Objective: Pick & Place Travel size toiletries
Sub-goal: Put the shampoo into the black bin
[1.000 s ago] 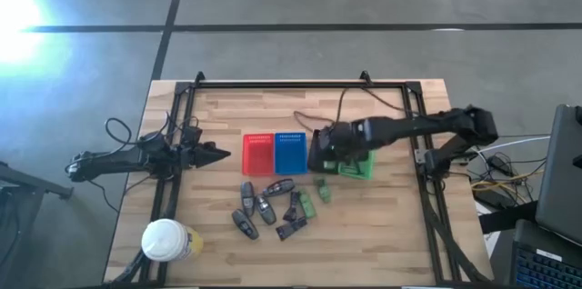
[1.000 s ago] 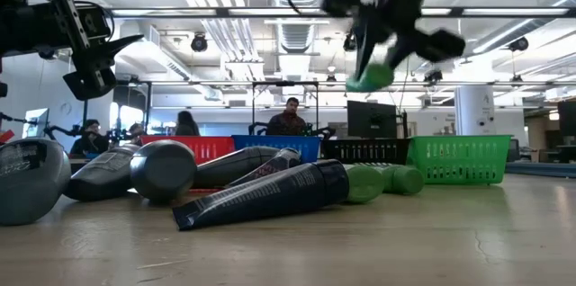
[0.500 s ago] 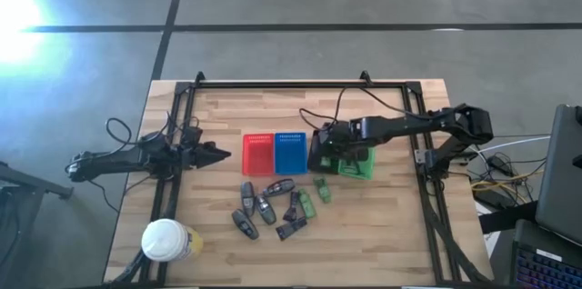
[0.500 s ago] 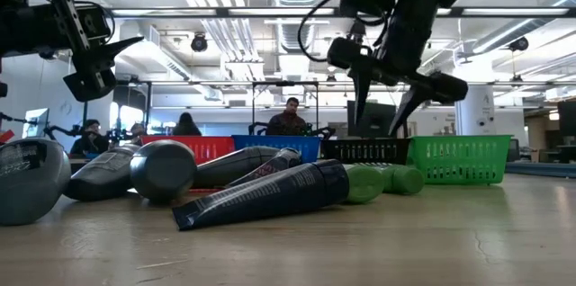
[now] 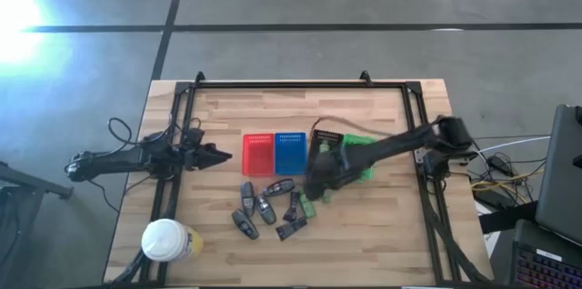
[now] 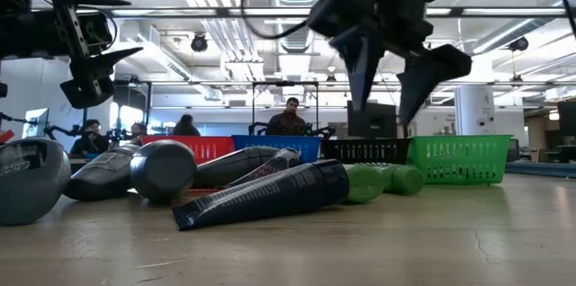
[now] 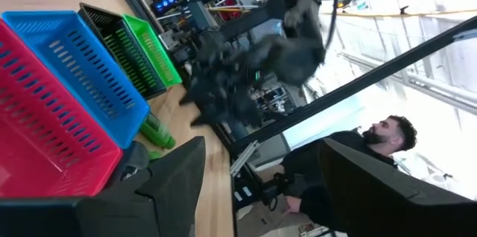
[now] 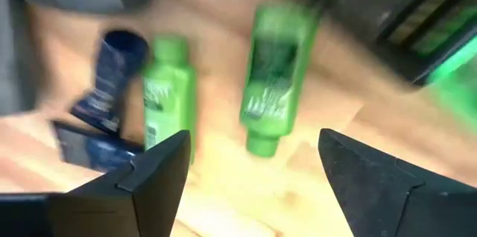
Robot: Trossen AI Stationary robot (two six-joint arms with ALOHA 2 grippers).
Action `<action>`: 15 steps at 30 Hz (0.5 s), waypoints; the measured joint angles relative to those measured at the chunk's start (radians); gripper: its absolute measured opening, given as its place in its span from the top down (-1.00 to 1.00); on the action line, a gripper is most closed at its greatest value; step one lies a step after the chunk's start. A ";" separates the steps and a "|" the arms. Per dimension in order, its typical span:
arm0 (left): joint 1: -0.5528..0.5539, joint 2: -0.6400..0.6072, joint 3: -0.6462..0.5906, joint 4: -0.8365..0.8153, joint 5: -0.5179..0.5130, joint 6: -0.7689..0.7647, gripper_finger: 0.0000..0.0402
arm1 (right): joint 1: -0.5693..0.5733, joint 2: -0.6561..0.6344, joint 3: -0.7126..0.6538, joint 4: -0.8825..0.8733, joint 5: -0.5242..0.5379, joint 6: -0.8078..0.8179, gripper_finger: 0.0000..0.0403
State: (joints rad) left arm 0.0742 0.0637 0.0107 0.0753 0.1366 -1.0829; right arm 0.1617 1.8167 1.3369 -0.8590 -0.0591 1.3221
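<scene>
The travel size toiletries lie in a loose pile on the wooden table: dark grey and black tubes (image 5: 264, 205) and two bright green bottles (image 8: 168, 99) (image 8: 272, 80), lying on their sides. My right gripper (image 5: 316, 187) hangs open above the green bottles (image 6: 387, 179), its fingers (image 6: 360, 66) clear of them and with nothing between them. My left gripper (image 5: 216, 154) waits open over the table's left part, beside the red tray (image 5: 257, 153).
Red, blue (image 5: 290, 153), black (image 6: 367, 150) and green (image 6: 459, 160) trays stand in a row behind the pile. A white-topped yellow container (image 5: 168, 241) stands at the near left corner. People sit in the room beyond the table.
My right gripper held a green bottle over the black tray, opened and let it go. Then it went toward the table's near edge, and now stands open above the green bottles of the pile.
</scene>
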 joint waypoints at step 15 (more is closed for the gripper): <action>0.000 0.007 0.000 -0.004 0.020 -0.052 -0.33 | 0.020 0.253 0.125 -0.077 0.062 0.071 -0.19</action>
State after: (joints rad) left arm 0.0743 0.0711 0.0106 0.0715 0.1562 -1.1347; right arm 0.1820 2.0695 1.4619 -0.9357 0.0025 1.3932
